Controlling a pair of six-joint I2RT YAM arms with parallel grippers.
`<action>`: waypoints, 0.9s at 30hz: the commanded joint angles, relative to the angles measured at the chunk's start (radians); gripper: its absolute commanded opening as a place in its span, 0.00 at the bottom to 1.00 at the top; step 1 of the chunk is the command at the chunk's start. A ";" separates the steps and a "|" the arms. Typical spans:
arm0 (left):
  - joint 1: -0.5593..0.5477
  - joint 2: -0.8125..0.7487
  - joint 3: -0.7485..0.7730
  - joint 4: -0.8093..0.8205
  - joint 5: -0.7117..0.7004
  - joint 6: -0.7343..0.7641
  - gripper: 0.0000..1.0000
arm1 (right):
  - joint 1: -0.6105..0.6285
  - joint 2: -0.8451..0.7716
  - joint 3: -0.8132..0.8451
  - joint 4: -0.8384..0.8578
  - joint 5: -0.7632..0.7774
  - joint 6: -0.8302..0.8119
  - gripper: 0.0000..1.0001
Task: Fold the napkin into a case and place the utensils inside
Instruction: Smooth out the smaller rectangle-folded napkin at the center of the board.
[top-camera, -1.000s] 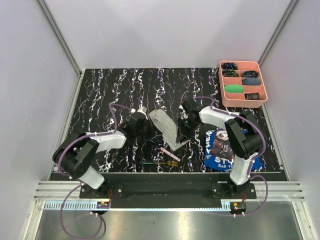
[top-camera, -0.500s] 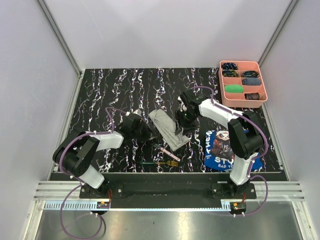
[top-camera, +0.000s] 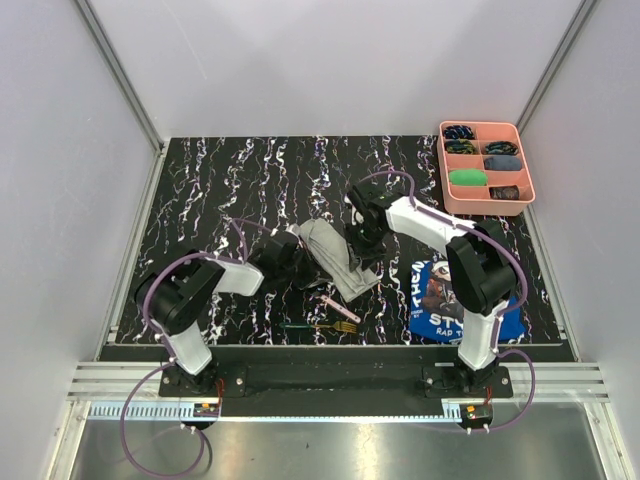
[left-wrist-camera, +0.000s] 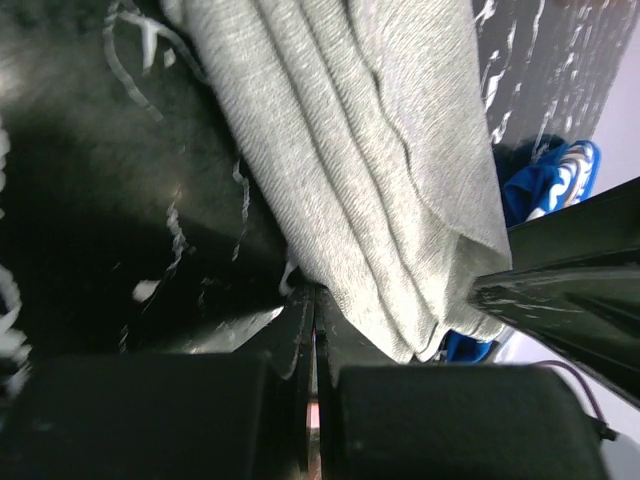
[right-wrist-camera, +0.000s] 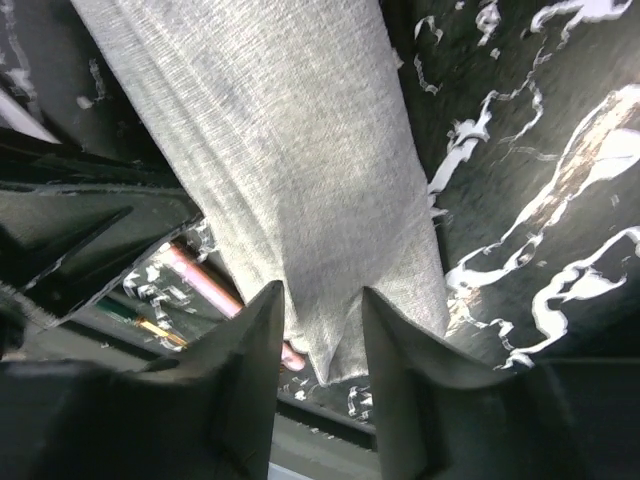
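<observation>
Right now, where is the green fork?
In the top view, the fork lies near the table's front edge, just beside the pink knife.

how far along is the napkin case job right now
Done: the napkin lies folded into a narrow layered strip. In hand: the left claw is shut at its edge and the right claw hangs open over it, apparently tidying the fold. Left: the knife and fork lie on the table beside the strip, not inside.
</observation>
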 joint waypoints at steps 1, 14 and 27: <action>-0.005 0.061 0.052 0.061 0.020 -0.023 0.00 | 0.007 0.032 0.062 -0.023 0.058 -0.021 0.35; -0.007 0.124 0.184 -0.008 -0.017 0.028 0.00 | 0.007 0.015 0.036 -0.020 0.018 0.031 0.07; 0.022 -0.080 0.163 -0.097 0.023 0.138 0.12 | 0.007 0.061 -0.059 0.077 0.078 0.033 0.07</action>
